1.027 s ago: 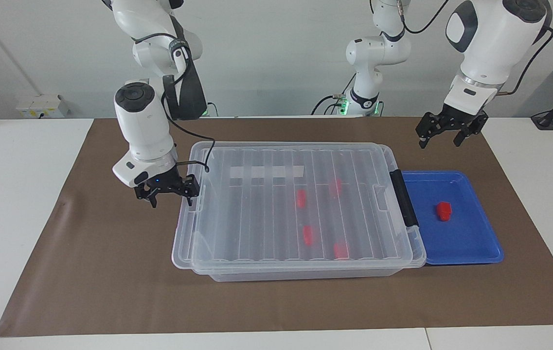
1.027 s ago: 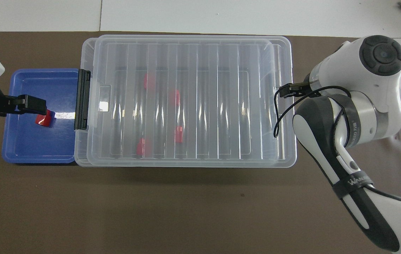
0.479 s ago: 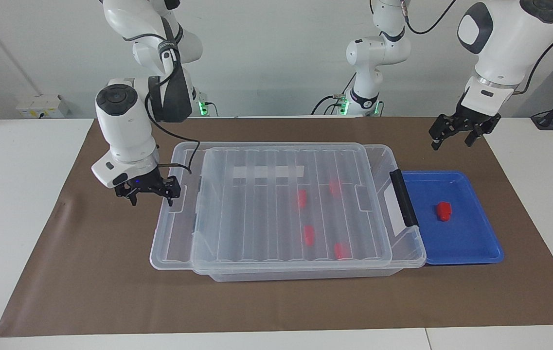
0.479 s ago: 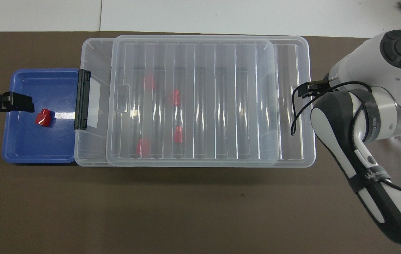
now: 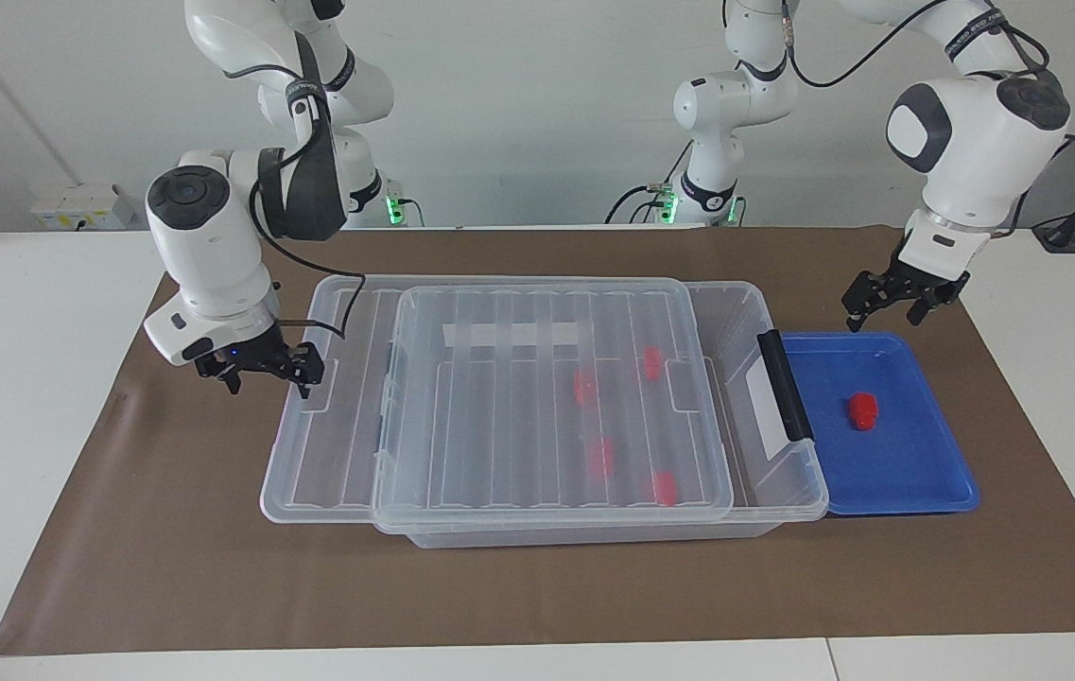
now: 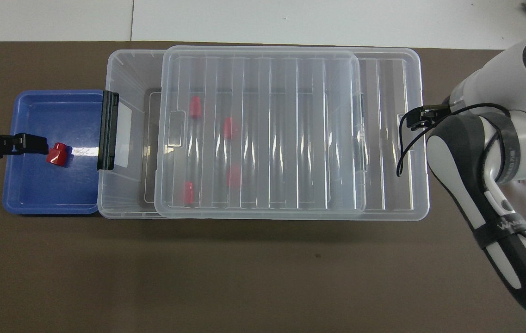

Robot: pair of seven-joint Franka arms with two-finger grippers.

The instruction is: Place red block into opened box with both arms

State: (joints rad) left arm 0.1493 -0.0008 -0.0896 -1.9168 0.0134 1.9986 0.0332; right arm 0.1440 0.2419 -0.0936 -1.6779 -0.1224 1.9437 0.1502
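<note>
**Lid slid toward the right arm's end, box partly uncovered**

Lid has shifted toward frame left in the facing view since a second ago, baring a strip of the box at its black handle. Right gripper sits at the lid's overhanging edge, mid-left of frame; whether its jaws pinch that edge, cannot tell. Left gripper, jaws spread and empty, has dropped but is still well above the blue tray, right of frame. Red block lies in the tray, untouched. Four more red blocks lie inside the box under the lid. Brown mat covers the surface.
</note>
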